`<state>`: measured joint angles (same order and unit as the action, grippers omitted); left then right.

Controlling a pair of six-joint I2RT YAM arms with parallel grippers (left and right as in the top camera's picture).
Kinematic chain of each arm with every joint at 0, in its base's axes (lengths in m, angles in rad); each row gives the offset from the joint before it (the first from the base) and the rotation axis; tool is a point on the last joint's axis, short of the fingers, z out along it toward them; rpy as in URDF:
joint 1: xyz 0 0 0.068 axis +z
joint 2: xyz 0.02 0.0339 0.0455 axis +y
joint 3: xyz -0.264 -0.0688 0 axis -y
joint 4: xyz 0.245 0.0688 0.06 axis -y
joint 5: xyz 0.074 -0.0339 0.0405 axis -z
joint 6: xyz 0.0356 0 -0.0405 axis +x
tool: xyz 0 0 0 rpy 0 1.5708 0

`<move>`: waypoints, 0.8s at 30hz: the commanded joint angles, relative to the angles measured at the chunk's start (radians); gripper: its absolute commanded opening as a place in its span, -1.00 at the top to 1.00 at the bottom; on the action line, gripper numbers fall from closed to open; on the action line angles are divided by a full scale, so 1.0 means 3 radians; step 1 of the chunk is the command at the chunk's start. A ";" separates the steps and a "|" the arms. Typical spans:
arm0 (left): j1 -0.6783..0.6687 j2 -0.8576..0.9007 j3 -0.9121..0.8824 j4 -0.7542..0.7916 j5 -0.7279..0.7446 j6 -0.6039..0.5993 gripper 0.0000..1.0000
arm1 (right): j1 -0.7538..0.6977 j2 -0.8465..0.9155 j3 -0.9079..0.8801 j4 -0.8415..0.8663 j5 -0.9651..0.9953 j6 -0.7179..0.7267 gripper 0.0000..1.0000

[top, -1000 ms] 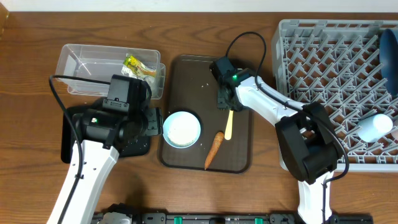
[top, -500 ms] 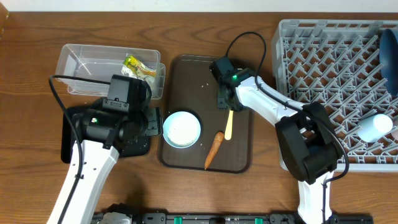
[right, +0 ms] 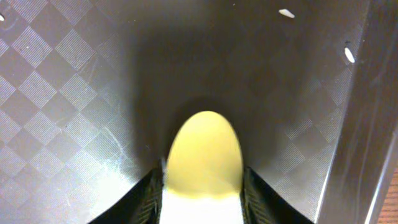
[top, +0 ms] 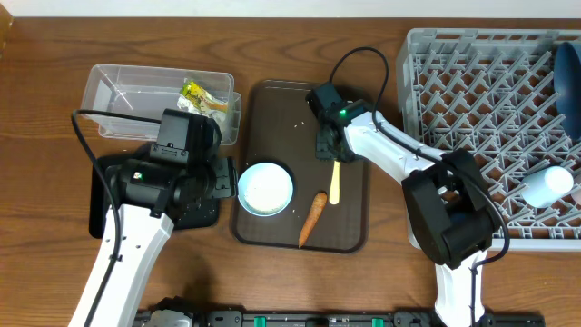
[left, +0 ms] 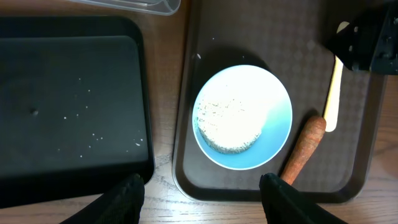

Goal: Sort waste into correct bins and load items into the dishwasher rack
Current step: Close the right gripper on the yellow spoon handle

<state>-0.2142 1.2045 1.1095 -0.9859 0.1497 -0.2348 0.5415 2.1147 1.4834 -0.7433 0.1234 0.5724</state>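
Note:
My right gripper (top: 327,153) is down on the dark brown tray (top: 272,109), part open around the end of the pale yellow spoon (top: 334,184). In the right wrist view the spoon (right: 204,152) fills the gap between the fingers (right: 204,199). My left gripper (left: 205,199) is open and empty, above the tray's left front edge near a light-blue cup (left: 277,124) holding white rice (left: 227,121). The cup also shows in the overhead view (top: 265,188). An orange carrot (top: 313,218) lies right of the cup. The yellow-green wrapper (top: 195,94) lies in the clear tub (top: 118,86). No tissue shows.
The black bin (left: 68,74) lies left of the tray with a few rice grains (left: 93,134) in it. The grey rack (top: 472,100) at the right holds a blue plate (top: 570,77) and a white cup (top: 549,184). Loose grains (right: 286,12) dot the tray.

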 commanded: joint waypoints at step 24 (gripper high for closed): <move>0.0000 0.0013 0.0023 -0.0018 -0.0056 0.0020 -0.25 | -0.0064 -0.0097 -0.0014 -0.0024 -0.0064 -0.0271 0.34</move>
<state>-0.2142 1.2045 1.1095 -0.9878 0.1497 -0.2348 0.5369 2.1139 1.4837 -0.7452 0.1200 0.5404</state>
